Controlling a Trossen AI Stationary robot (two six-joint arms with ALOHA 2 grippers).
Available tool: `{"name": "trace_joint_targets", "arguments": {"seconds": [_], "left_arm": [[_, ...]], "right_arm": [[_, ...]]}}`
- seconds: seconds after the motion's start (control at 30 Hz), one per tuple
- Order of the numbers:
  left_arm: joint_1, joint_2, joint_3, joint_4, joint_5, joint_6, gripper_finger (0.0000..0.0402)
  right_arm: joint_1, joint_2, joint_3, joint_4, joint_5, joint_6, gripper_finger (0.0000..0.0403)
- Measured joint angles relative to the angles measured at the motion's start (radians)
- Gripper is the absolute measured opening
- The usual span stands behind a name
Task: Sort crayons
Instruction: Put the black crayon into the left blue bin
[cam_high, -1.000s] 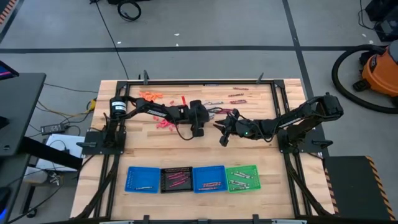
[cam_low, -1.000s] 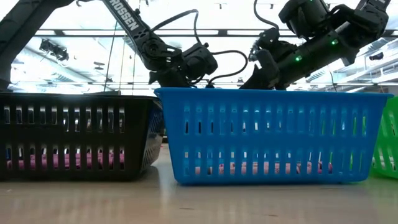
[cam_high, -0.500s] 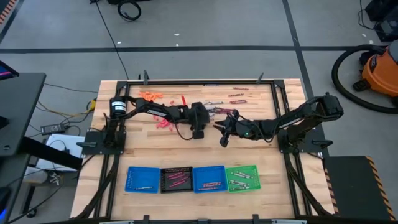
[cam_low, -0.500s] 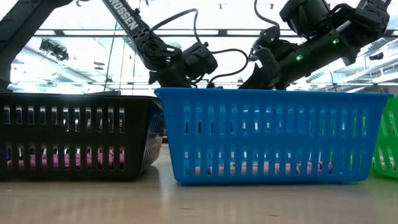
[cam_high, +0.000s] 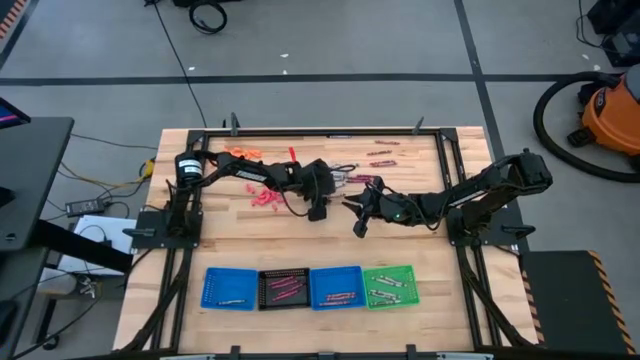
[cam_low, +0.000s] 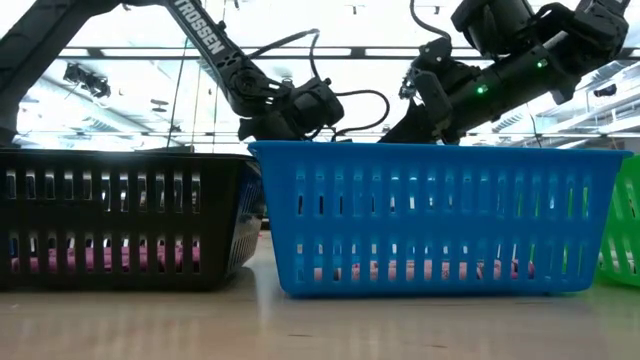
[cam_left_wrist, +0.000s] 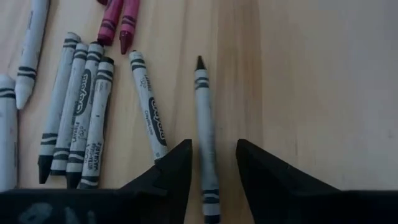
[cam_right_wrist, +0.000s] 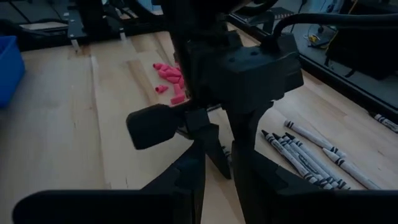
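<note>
Several grey crayons (cam_left_wrist: 81, 112) and two maroon ones (cam_left_wrist: 118, 22) lie flat on the wooden table (cam_high: 420, 260) near its middle. One more grey crayon (cam_left_wrist: 205, 124) lies apart from them. My left gripper (cam_left_wrist: 214, 162) is open and slants down over it, one finger on each side of its near end; I cannot tell whether either finger touches it. My right gripper (cam_right_wrist: 217, 180) hovers just right of the left one (cam_high: 335, 183), pointing at it. A narrow gap shows between its fingers, with nothing seen in it.
Along the near edge stands a row of trays: blue (cam_high: 230, 288), black (cam_high: 283, 288), blue (cam_high: 336, 287) and green (cam_high: 389, 285), each holding crayons. Pink bits (cam_high: 262, 198), orange bits (cam_high: 242, 153) and more crayons (cam_high: 383, 160) lie toward the far edge.
My left gripper has rolled at the wrist over the crayons, and its arm has swung slightly toward the far edge. The right arm has kept still.
</note>
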Motion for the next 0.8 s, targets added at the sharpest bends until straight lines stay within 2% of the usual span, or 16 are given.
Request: {"name": "trace_joint_targets", "arguments": {"seconds": [0.13, 0.43, 0.8], "left_arm": [[-0.015, 0.0, 0.0, -0.008, -0.016, 0.013, 0.011], [-0.004, -0.002, 0.0, -0.034, -0.004, -0.005, 0.0013], [0.005, -0.02, -0.004, -0.046, 0.011, -0.012, 0.0013]], "right_arm": [[0.0, 0.0, 0.0, 0.007, 0.0, -0.002, 0.0086], [0.0, 0.0, 0.0, 0.006, 0.0, -0.003, 0.0086], [0.002, 0.0, 0.0, -0.002, -0.007, -0.002, 0.0086]]}}
